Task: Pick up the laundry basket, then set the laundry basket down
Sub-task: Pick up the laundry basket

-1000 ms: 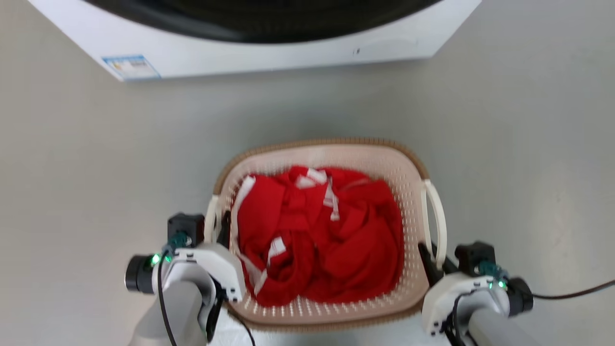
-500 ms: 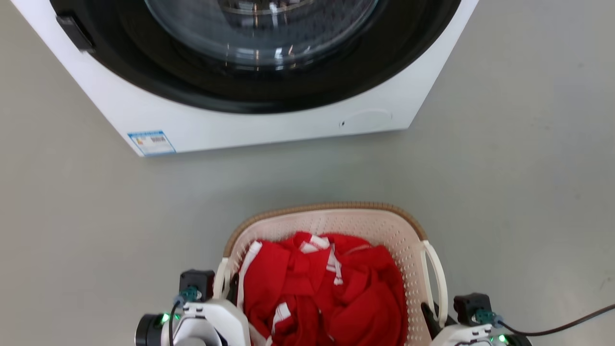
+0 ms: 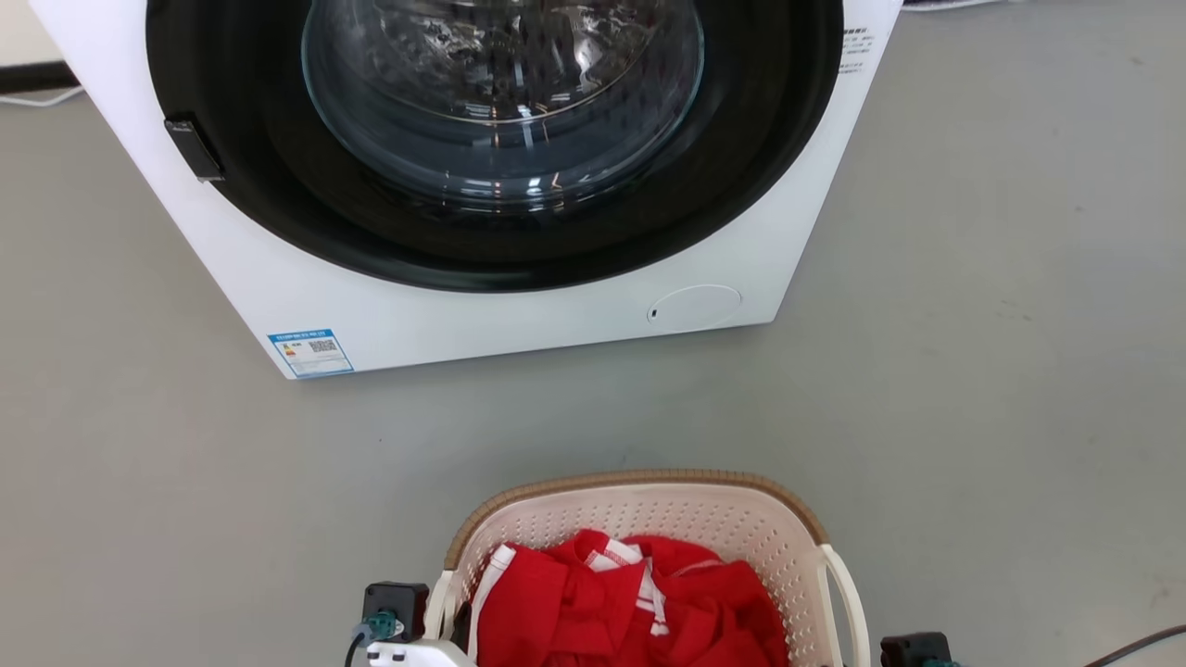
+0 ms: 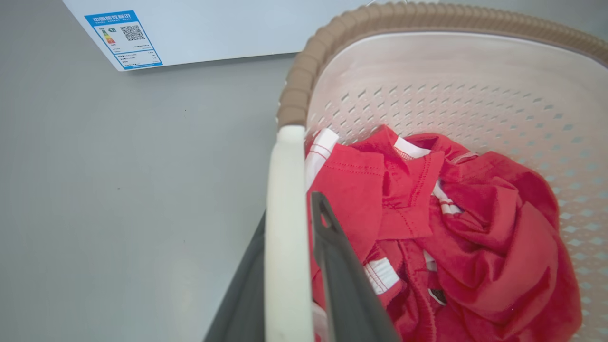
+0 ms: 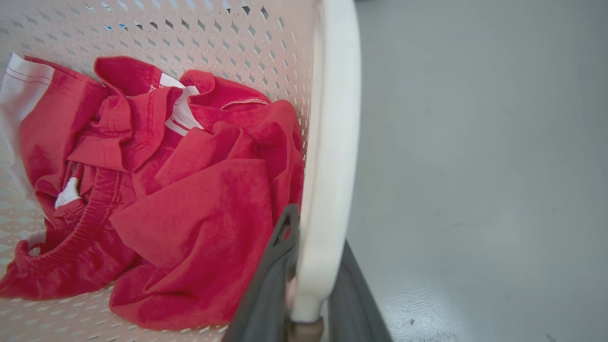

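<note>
The laundry basket (image 3: 639, 482), cream with a brown woven-look rim, sits at the bottom edge of the head view, in front of the washing machine. Red clothes with white trim (image 3: 639, 602) fill it. In the left wrist view my left gripper (image 4: 289, 213) is shut on the basket's white loop handle (image 4: 284, 190), one dark finger on each side. In the right wrist view my right gripper (image 5: 318, 232) clamps the other white handle (image 5: 332, 118) the same way. I cannot tell whether the basket's base touches the floor.
A white washing machine (image 3: 463, 324) with a round dark-rimmed glass door (image 3: 500, 93) stands on the grey floor (image 3: 973, 371) just beyond the basket. A dark cable (image 3: 1144, 641) lies at the lower right. Open floor lies left and right of the basket.
The head camera has swung up: the basket and both wrists have slid to the picture's bottom edge and the washing machine's door has come into view. Both grips on the handles look unchanged.
</note>
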Robot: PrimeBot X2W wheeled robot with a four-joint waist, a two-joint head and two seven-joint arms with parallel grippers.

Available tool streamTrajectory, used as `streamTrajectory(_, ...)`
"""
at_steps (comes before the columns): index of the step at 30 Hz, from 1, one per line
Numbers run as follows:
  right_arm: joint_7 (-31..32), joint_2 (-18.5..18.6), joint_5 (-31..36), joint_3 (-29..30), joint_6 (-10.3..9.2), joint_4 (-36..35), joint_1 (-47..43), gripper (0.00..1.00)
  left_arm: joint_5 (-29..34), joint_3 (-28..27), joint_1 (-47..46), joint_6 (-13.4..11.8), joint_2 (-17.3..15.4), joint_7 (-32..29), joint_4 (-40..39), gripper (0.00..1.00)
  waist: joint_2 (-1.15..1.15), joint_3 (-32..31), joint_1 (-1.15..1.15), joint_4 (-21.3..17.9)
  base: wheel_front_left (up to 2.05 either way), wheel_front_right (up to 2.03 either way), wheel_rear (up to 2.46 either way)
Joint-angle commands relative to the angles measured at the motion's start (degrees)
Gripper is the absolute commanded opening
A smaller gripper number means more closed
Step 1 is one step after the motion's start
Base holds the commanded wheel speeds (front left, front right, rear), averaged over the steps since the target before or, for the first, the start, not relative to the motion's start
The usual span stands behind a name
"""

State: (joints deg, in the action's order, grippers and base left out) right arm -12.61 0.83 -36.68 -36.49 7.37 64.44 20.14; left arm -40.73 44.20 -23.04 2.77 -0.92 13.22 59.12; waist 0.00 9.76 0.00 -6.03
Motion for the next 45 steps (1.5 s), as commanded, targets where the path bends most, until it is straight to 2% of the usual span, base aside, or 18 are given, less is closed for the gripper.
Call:
streamTrajectory(1, -0.3, 2.0, 0.0, -1.1, 0.12, 0.0, -0.5, 0.00, 0.2, -0.2, 0.6, 0.5, -2.0, 0.1, -0.5, 0.00, 0.00, -0.3, 0.00, 0.0, 0.00, 0.00, 0.00)
streamTrajectory(8, 0.0, 2.0, -1.5, -3.0, 0.12, -0.6, -0.7, 0.00, -2.3, 2.6, -0.3, -0.5, -2.0, 0.3, -0.1, 0.00, 0.00, -0.6, 0.00, -0.6, 0.00, 0.00, 0.00)
streamTrajectory(17, -0.1, 2.0, -2.7, -4.0, 0.12, 0.1, -0.3, 0.00, -4.5, 5.0, -0.7, -0.3, -2.0, 0.7, 1.1, 0.00, 0.00, -1.7, 0.00, -0.9, 0.00, 0.00, 0.00)
streamTrajectory(28, 0.1, 2.0, -3.6, -5.2, 0.12, 1.6, -1.5, 0.00, -7.9, 8.0, 1.3, -0.5, -2.0, 0.8, 1.4, 0.00, 0.00, -6.0, 0.00, -1.1, 0.00, 0.00, 0.00)
streamTrajectory(34, 0.9, 2.0, -4.2, -5.6, 0.12, 2.7, -2.4, 0.00, -10.0, 10.0, 2.5, -0.3, -2.0, -1.0, 1.3, 0.00, 0.00, -8.9, 0.00, -1.2, 0.00, 0.00, 0.00)
streamTrajectory(45, 2.4, 2.0, -4.7, -5.8, 0.12, 4.3, -0.2, 0.00, -12.2, 12.7, 1.2, -0.5, -2.0, -2.7, 1.2, 0.00, 0.00, -9.5, 0.00, -1.4, 0.00, 0.00, 0.00)
